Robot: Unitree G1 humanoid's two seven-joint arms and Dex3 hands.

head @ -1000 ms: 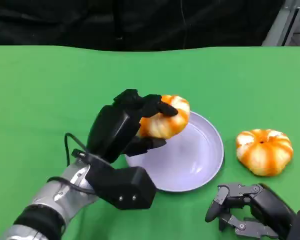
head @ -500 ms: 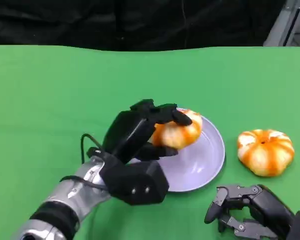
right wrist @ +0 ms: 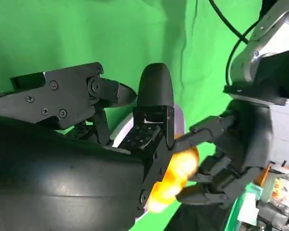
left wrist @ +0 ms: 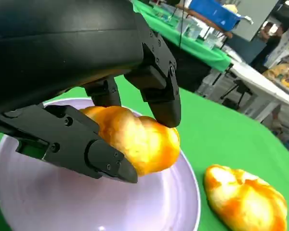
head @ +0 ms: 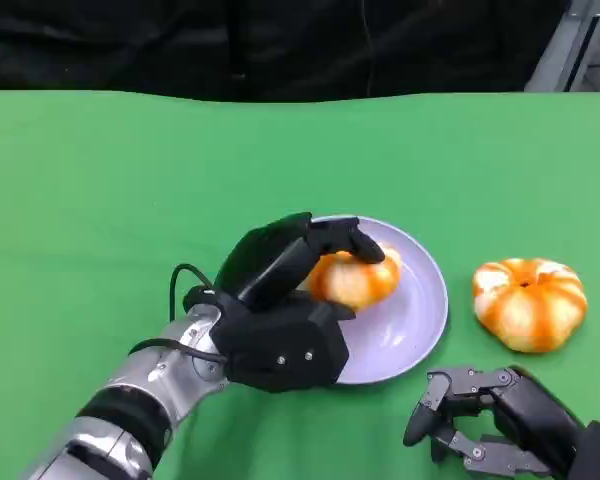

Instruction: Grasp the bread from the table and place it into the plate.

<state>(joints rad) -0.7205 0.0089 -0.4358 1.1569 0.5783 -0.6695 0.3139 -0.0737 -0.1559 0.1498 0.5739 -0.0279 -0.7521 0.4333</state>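
Observation:
My left hand (head: 280, 290) grips an orange-and-white glazed bread (head: 358, 278) low over the lavender plate (head: 420, 305). In the left wrist view the fingers (left wrist: 154, 82) clamp the bread (left wrist: 139, 142) just above the plate's surface (left wrist: 48, 202); I cannot tell whether it touches. A second bread (head: 529, 302) lies on the green cloth right of the plate, also seen as the loose bread (left wrist: 245, 199) in the left wrist view. My right hand (head: 490, 425) rests near the front edge, fingers closed and holding nothing. The right wrist view shows the held bread (right wrist: 176, 175) past my right fingers (right wrist: 154, 96).
Green cloth (head: 100, 180) covers the table, bare at the left and back. A dark backdrop (head: 280, 45) runs behind the far edge. The left wrist view shows other tables and a blue bin (left wrist: 216, 9) in the distance.
My left hand has carried the bread rightward and down, from above the plate's left rim to low over its middle. The right hand stayed put.

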